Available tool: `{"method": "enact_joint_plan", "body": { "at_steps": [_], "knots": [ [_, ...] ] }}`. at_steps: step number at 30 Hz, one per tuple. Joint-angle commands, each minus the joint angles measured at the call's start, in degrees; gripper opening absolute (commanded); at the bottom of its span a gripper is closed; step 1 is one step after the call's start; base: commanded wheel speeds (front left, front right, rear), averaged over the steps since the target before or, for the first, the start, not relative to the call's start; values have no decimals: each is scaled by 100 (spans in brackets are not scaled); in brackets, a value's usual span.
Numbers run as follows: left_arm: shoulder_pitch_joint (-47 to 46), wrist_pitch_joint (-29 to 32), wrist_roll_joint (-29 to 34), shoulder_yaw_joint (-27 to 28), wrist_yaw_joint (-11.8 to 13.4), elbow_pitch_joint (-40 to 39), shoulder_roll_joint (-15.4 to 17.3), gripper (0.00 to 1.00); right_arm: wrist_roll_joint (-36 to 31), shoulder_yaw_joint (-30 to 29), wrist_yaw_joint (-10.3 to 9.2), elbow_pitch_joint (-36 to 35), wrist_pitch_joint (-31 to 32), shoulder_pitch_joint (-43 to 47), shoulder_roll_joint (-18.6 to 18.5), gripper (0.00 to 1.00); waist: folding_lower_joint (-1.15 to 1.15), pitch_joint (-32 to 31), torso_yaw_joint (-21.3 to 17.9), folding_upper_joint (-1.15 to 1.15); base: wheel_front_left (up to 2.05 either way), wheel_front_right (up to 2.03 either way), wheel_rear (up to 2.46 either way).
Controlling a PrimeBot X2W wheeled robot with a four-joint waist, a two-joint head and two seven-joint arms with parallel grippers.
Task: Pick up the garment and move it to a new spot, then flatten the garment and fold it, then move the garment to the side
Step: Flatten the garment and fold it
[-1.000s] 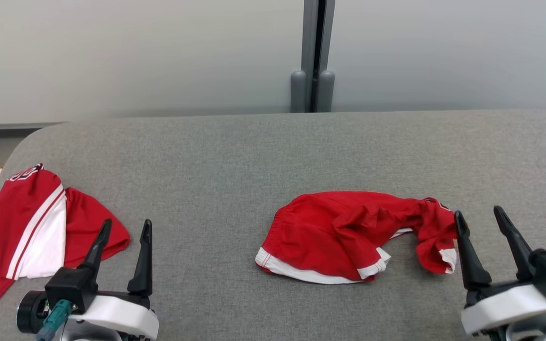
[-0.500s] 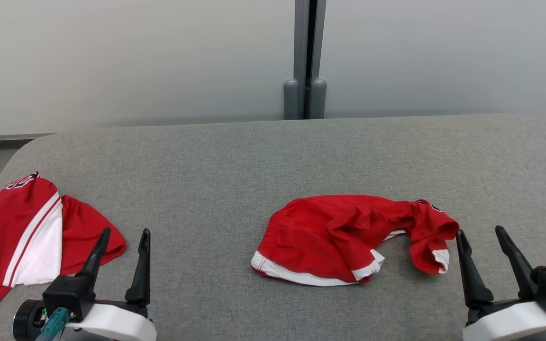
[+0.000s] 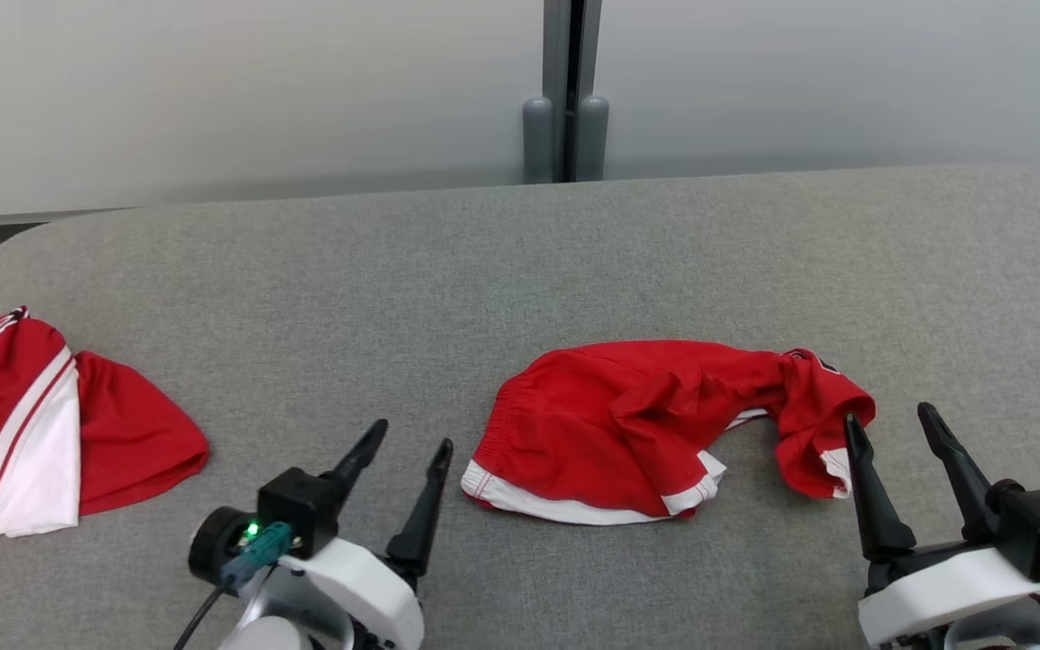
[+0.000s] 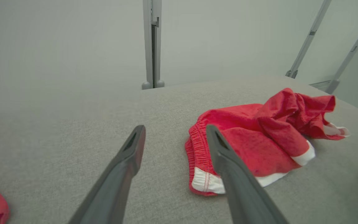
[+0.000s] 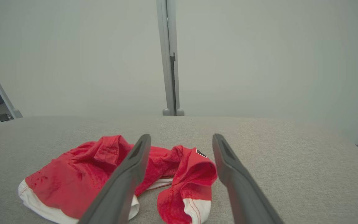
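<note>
Garment [image 3: 655, 433]: red shorts with white hem bands, lying crumpled on the grey fabric worktop [image 3: 520, 271], somewhat right of centre in the head view. The elastic waistband end pointed towards the robot's left. The right end was twisted and bunched into a raised fold with a small dark label on top. One leg opening lay folded over the front, white band showing.

Left gripper [image 3: 413, 434]: fingers spread apart, holding nothing, angled towards the waistband end. The nearer fingertip sat just beside the white hem corner. In the left wrist view one finger [image 4: 228, 161] overlapped the waistband edge; contact could not be judged.

Right gripper [image 3: 887, 414]: fingers likewise apart and empty, pointing up the head view at the bunched right end. In the right wrist view that raised fold lay between the two fingers, with the left one crossing in front of the cloth. Touching or just above: could not tell.

A second red-and-white garment [image 3: 51, 424] lay at the far left edge of the worktop, well apart from the shorts. A grey post [image 3: 565, 90] stood against the pale wall behind.
</note>
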Motion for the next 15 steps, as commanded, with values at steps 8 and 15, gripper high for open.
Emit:
{"method": "enact_joint_plan", "body": {
  "at_steps": [8, 15],
  "knots": [
    [-773, 402, -296, -430, -516, 1762, -530, 100, -2, 215, -2, 164, -35, -310, 4, 100, 0, 569, -318, 0, 0, 0, 0],
    [-1133, 294, -413, -554, -722, 2394, -640, 0, 87, 579, -2, 304, 94, -408, -97, 100, 0, 709, -332, 0, 0, 0, 0]
  ]
}}
